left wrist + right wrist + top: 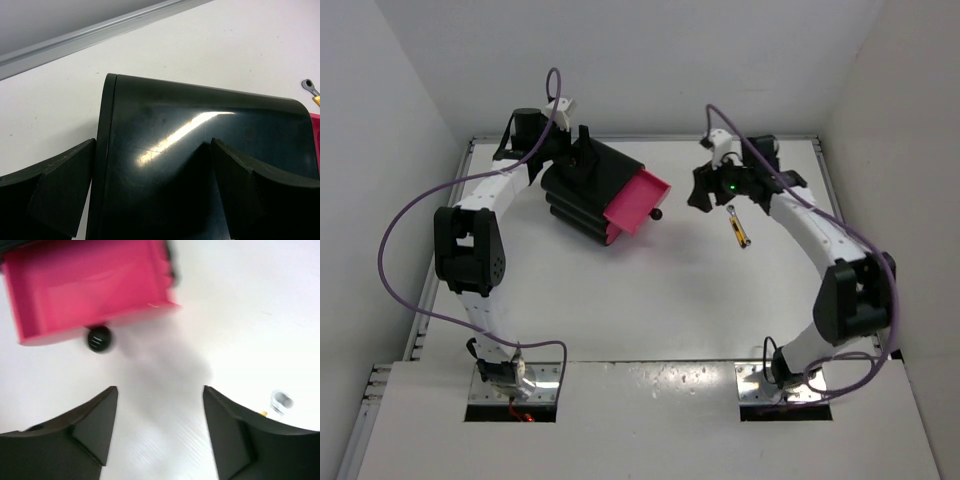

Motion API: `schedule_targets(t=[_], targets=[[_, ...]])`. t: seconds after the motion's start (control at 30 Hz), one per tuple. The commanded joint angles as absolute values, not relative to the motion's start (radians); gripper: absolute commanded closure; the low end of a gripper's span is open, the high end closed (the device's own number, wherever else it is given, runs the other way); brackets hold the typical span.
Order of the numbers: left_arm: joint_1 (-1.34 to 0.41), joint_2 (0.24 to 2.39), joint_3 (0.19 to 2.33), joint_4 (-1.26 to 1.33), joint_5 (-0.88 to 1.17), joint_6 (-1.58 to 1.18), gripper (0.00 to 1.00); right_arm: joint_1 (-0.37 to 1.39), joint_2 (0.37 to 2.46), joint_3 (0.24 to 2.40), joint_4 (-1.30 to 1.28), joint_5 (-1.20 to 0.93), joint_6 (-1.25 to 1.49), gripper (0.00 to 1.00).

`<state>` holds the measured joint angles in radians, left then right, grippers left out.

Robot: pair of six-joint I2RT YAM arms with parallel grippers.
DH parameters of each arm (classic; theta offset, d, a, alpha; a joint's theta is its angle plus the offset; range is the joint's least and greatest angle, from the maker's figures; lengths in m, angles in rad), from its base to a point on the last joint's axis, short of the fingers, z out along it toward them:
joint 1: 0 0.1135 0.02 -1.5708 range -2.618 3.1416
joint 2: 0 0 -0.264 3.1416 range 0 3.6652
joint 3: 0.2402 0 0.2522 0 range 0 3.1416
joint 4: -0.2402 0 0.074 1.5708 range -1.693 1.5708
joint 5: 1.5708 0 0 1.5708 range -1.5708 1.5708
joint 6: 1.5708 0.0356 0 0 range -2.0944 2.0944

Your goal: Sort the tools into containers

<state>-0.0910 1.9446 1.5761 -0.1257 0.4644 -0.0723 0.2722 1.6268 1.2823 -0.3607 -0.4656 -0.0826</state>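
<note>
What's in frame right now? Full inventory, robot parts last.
Cabinet: 1, black, just left of the table's centre, toward the back, turned at an angle.
Drawer: 1 pulled open, pink, sticking out of the cabinet toward the right arm; nothing seen inside.
Knob: 1, black, on the open drawer's front.
Tool: 1, yellow handle and silver head, lying on the table right of the drawer.
Table: 1, white, under everything.
Cables: 2, purple, one looping along each arm.
Left gripper: 1, black, at the cabinet's back, spread wide over it; grip unclear.
Right gripper: 1, black, open and empty, between drawer and tool.
</note>
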Motion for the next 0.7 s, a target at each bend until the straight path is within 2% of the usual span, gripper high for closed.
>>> schedule_targets(t=[0.0, 0.07, 0.2, 0.57, 0.67], targets=[[-0.115, 2.089, 1.480, -0.482, 0.351, 0.028, 0.01, 0.195, 1.534, 1.256, -0.428, -0.423, -0.089, 0.37], [-0.115, 2.079, 1.480, -0.482, 0.325, 0.028, 0.01, 0.164, 1.534, 1.221, -0.518, -0.413, -0.089, 0.52], [-0.115, 2.051, 1.480, -0.472, 0.292, 0.028, 0.00, 0.130, 1.592, 1.149, -0.566, -0.341, -0.040, 0.61], [-0.115, 2.031, 1.508, -0.472, 0.291, 0.028, 0.00, 0.078, 1.775, 1.216, -0.552, -0.190, -0.011, 0.63], [-0.115, 2.031, 1.488, -0.472, 0.291, 0.028, 0.00, 0.078, 1.801, 1.229, -0.552, -0.166, 0.009, 0.58]])
